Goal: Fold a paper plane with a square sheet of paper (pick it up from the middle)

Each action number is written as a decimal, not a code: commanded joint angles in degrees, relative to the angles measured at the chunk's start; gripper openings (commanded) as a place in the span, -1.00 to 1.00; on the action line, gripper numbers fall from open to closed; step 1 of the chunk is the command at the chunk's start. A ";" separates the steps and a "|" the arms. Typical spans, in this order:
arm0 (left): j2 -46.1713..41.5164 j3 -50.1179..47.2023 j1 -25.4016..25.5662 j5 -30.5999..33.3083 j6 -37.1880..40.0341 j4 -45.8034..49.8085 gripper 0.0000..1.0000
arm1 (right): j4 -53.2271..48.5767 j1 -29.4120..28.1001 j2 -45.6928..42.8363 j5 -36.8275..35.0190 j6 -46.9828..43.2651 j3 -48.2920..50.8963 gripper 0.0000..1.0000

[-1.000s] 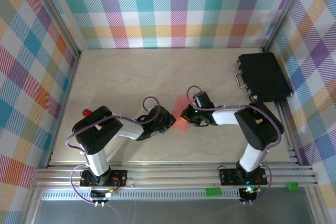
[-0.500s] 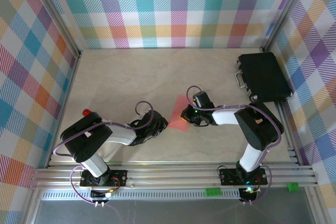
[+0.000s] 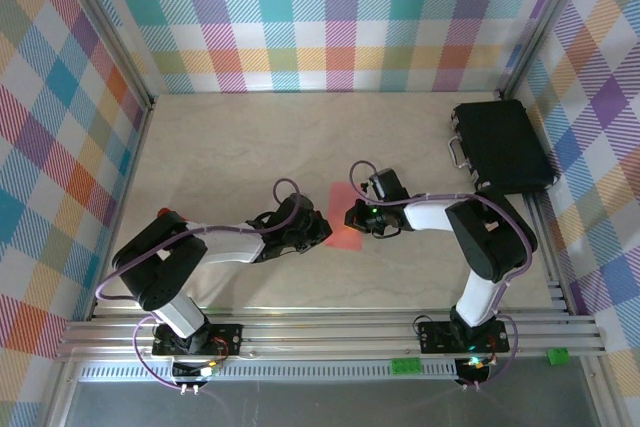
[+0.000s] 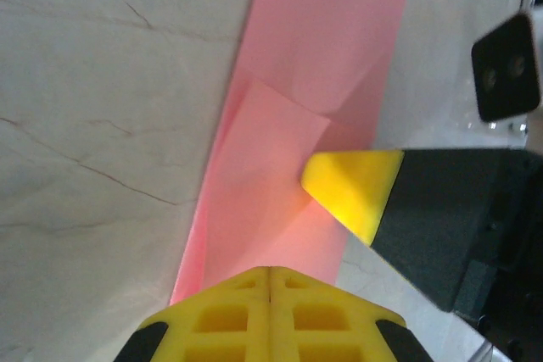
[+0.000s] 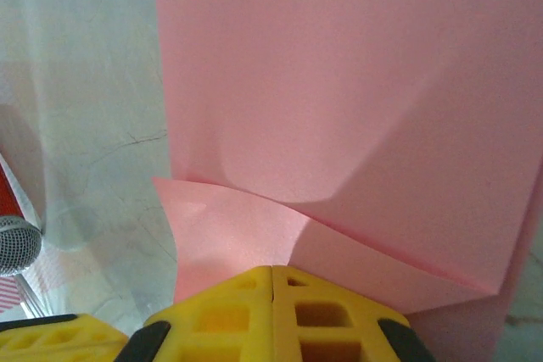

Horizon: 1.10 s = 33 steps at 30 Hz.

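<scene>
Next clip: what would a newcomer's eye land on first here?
The salmon-pink sheet of paper, partly folded, lies in the middle of the pale table. The left gripper and right gripper are both shut, the right one bearing on it, the left raised beside it. A black case sits in the far right corner, against loud plaid walls.

The left gripper (image 3: 320,231) has risen a little beside the sheet of paper (image 3: 343,209). The right gripper (image 3: 353,215) seems to have edged slightly farther from the bases.
</scene>
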State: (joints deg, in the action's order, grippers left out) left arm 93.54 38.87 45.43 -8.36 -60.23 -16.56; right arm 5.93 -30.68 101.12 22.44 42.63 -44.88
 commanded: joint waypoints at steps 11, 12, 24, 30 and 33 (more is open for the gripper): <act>3.68 4.45 -0.33 -3.92 6.17 9.37 -1.00 | -7.49 0.71 1.58 3.93 -7.61 -3.29 -1.00; 3.93 4.61 -0.46 -3.59 6.15 9.67 -1.00 | -7.48 0.79 1.47 4.04 -7.73 -3.33 -1.00; 5.17 4.75 -0.54 -2.10 4.02 13.21 -1.00 | -8.69 0.51 -3.33 6.30 -6.65 -6.08 -0.84; 5.68 4.76 -0.56 -2.36 3.64 12.80 -1.00 | -6.60 -1.97 -2.39 4.97 -3.30 -3.78 -0.89; 5.93 4.63 -0.57 -2.55 3.28 12.60 -1.00 | -5.51 -3.08 -1.36 4.32 -1.54 -3.25 -0.96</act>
State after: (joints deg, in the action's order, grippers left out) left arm 97.86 43.33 45.21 -12.16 -56.14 -7.60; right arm -0.91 -32.80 98.67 27.05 38.81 -49.10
